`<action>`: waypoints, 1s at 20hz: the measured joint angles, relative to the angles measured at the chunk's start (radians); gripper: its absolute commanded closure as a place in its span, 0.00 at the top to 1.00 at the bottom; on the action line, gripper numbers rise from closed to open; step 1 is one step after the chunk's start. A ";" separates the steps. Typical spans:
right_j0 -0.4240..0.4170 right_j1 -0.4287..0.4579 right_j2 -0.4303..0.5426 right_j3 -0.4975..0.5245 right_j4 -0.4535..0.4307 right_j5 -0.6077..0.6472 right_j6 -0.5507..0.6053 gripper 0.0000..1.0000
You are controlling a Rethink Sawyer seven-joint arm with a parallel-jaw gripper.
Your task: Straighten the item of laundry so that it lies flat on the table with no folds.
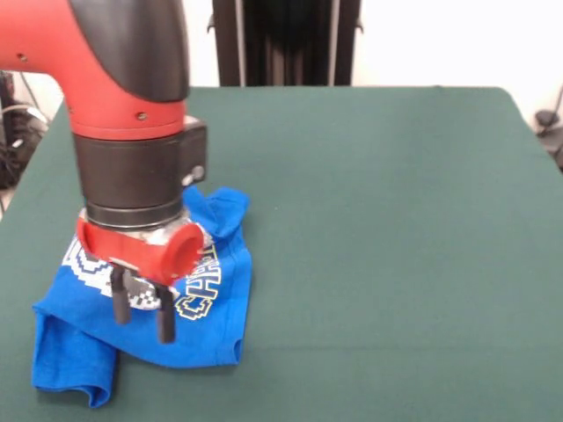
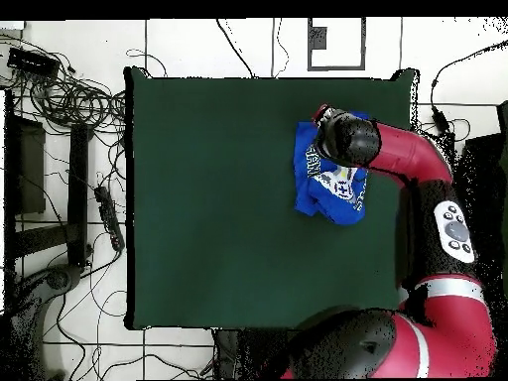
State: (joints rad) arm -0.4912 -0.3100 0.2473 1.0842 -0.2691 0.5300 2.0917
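Observation:
The item of laundry [image 1: 209,327] is a bright blue T-shirt, crumpled with folds, near the table's [image 1: 378,220] front left corner. White pixel print and yellow-outlined letters show on it, and one sleeve is bunched up behind. My gripper [image 1: 142,327] hangs over the shirt's front edge. Its two black fingers [image 1: 164,322] stand apart, open, with nothing between them. Seen from overhead, the shirt [image 2: 332,195] lies near the table's [image 2: 218,198] right edge. There the arm's wrist covers the shirt's upper part and hides the gripper.
The dark green table stretches wide beyond the shirt. A black stand [image 1: 286,42] rises behind the table's far edge. Cables and a power strip [image 2: 107,213] lie on the floor beside the table in the overhead view.

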 measured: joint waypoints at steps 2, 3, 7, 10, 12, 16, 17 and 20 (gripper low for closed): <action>-0.016 0.002 0.001 0.010 -0.012 0.000 0.000 1.00; -0.022 0.003 0.001 0.016 -0.018 0.000 0.000 1.00; -0.046 0.005 0.001 0.052 -0.039 -0.001 0.000 1.00; -0.050 0.004 0.002 0.076 -0.042 -0.010 0.000 1.00; -0.047 0.004 0.001 0.086 -0.043 -0.018 0.000 1.00; -0.037 -0.001 0.001 0.111 -0.044 -0.039 0.000 1.00; -0.033 -0.002 0.001 0.116 -0.045 -0.043 0.000 1.00; -0.019 -0.009 0.001 0.131 -0.045 -0.055 0.000 1.00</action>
State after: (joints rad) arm -0.5102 -0.3191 0.2488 1.2147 -0.3145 0.4750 2.0917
